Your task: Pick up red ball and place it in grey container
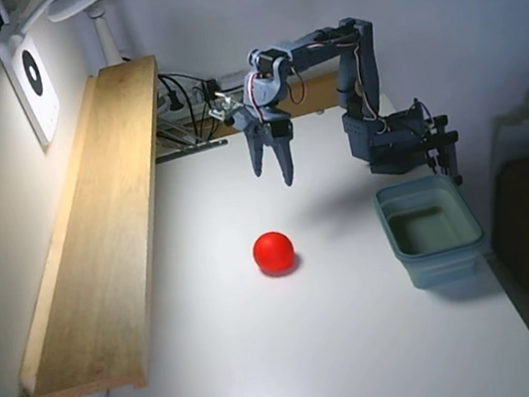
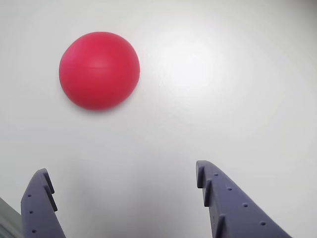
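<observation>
The red ball (image 1: 274,251) rests on the white table near its middle; in the wrist view the red ball (image 2: 99,70) lies at the upper left. My gripper (image 1: 274,175) hangs in the air behind the ball, pointing down, apart from it. Its jaws stand open with nothing between them; the gripper (image 2: 124,176) shows as two purple fingers (image 2: 218,193) at the bottom of the wrist view. The grey container (image 1: 431,230) sits at the table's right side, empty, near the arm's base.
A long wooden shelf (image 1: 106,213) runs along the left wall. Cables and a metal rack (image 1: 187,120) lie behind the gripper. The arm's base (image 1: 391,138) is clamped at the back right. The table's right edge (image 1: 514,310) runs just past the container.
</observation>
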Tool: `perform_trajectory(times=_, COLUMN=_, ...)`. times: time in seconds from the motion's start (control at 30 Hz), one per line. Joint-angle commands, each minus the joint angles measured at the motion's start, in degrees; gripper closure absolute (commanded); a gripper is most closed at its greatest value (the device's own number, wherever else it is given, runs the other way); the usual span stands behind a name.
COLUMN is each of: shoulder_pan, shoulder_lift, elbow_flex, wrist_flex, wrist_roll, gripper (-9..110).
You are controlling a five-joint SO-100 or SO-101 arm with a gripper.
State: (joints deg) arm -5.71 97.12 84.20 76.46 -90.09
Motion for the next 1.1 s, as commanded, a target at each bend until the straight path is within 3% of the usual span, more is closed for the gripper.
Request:
perform_trajectory(times=0.0, shoulder_pan=-1.23, shoulder_lift=3.58, elbow_flex=2.75, wrist_flex=-2.71, wrist_roll=0.09, gripper=63)
perform_trajectory(times=1.07, shoulder_pan=-1.23, shoulder_lift=4.52, elbow_flex=26.35, wrist_flex=-25.38, wrist_roll=0.09, gripper=63)
